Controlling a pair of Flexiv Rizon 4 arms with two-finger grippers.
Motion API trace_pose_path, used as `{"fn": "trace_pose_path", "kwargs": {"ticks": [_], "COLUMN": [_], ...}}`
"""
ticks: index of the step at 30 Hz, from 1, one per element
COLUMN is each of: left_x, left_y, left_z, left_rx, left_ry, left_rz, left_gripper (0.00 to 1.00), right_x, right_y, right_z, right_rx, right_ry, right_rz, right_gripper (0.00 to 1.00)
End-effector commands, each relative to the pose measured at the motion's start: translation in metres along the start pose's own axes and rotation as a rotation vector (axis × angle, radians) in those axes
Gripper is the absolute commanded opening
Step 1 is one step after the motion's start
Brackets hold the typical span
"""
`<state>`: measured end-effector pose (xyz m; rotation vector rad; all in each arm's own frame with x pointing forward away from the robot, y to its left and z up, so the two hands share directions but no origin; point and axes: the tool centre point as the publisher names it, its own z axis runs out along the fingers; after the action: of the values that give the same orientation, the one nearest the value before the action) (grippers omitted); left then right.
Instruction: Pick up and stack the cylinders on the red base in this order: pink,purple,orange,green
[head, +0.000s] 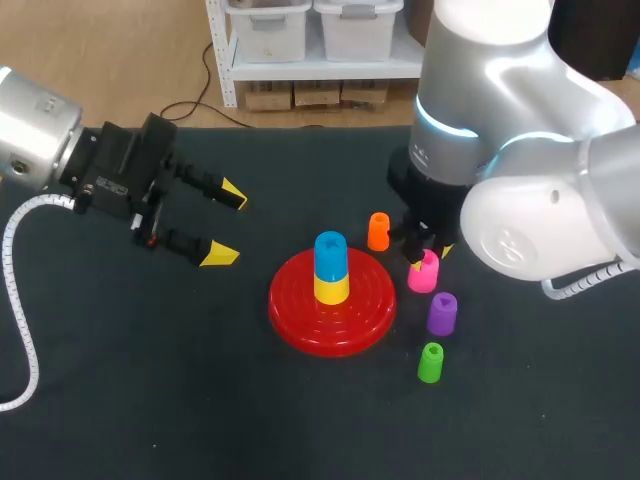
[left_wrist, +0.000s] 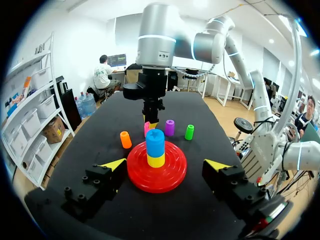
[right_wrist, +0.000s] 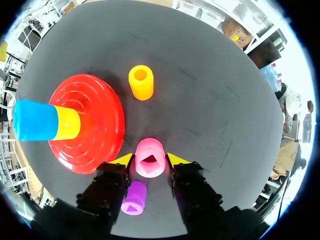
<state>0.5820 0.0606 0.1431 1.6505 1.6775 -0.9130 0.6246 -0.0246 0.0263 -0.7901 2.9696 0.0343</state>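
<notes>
Right fingers pinching pink cylinder beside red base, left fingers spread wide, holding nothing

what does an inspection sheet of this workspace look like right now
surface: black table, flat
job's things: red base carries blue cylinder on yellow cylinder; pink cylinder, purple cylinder, orange cylinder, green cylinder stand on the table beside it
clutter: nothing seen
tools: left tool open, apart from the base; right tool straddles the pink cylinder, grip unclear
cables: white hose loops over the table's left side
surroundings: nothing seen reaching over the table
</notes>
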Motion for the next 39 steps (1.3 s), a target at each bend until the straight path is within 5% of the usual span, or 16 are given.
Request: {"fn": "trace_pose_path", "kwargs": {"ticks": [1,23,39], "left_x": [0.001,0.001,0.001], "left_y": [0.0,0.0,0.0], "left_z": [0.0,0.0,0.0], "left_rx": [-0.001,-0.001,-0.001], "left_ry": [-0.003,-0.003,-0.003], "left_rz": [0.003,0.003,0.003], "left_gripper": [1.0,1.0,1.0], "right_x": [0.002,-0.038,-0.067], "right_y": [0.0,0.011,0.065], "right_z": [-0.004,-0.125,-0.14], "right_rx": [0.012,0.023,-0.054], "right_ry": [-0.013,-0.146,-0.128], "right_rz": [0.001,-0.149,-0.312], "right_gripper": [0.0,0.0,0.0]}}
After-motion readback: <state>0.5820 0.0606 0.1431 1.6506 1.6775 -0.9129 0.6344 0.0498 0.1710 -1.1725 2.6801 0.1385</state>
